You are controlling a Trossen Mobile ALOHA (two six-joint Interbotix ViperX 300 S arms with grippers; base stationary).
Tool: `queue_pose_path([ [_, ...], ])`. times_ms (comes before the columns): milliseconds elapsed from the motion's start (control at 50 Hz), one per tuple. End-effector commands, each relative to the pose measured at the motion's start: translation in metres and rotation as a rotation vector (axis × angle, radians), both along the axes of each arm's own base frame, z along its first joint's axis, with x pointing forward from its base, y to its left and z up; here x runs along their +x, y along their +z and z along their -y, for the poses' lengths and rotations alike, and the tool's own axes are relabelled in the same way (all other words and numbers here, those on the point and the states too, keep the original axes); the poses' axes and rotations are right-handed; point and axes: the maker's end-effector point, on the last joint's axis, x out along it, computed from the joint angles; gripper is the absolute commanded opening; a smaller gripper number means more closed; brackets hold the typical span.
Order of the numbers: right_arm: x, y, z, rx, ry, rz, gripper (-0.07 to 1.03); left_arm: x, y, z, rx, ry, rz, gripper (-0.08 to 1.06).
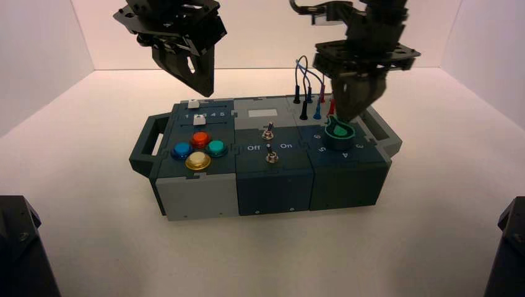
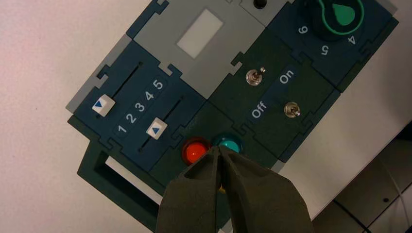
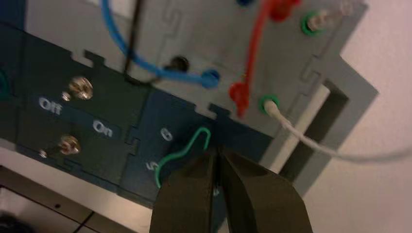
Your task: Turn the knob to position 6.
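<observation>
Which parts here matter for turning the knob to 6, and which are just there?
For the job:
- round dark knob with green pointer top
- white printed numeral 6
- right claw, over the knob

Just there:
- red round button
- white square slider caps
- silver metal toggle switches
- left claw, above the box's left part

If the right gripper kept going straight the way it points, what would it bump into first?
Most likely the round knob with the green top: the right gripper hangs right over it at the box's right side, though how much gap remains is unclear.
</observation>
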Motion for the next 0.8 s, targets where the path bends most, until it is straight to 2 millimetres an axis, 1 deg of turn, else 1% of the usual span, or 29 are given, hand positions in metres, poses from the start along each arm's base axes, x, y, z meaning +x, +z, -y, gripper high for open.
queue_pose_path([
  [20, 0.006, 0.008, -0.017, 0.028, 0.020, 0.018, -0.02, 0.005, 0.011, 0.007, -0.025, -0.009, 0.025, -0.03],
  [180, 0.008, 0.007, -0.023, 0.033, 0.023, 0.012, -0.02, 0.005, 0.011, 0.007, -0.021, -0.014, 0.025, -0.03],
  [580, 0.012, 0.012, -0.027, 0.035, 0.026, 0.012, -0.02, 0.004, 0.011, 0.006, -0.018, -0.018, 0.024, -0.03],
  [720, 0.017, 0.013, -0.023, 0.028, 0.025, 0.024, -0.02, 0.004, 0.011, 0.006, -0.020, -0.017, 0.024, -0.03],
  [800, 0.022, 0.017, -0.015, 0.018, 0.018, 0.040, -0.02, 0.003, 0.010, 0.005, -0.016, -0.017, 0.021, -0.03],
])
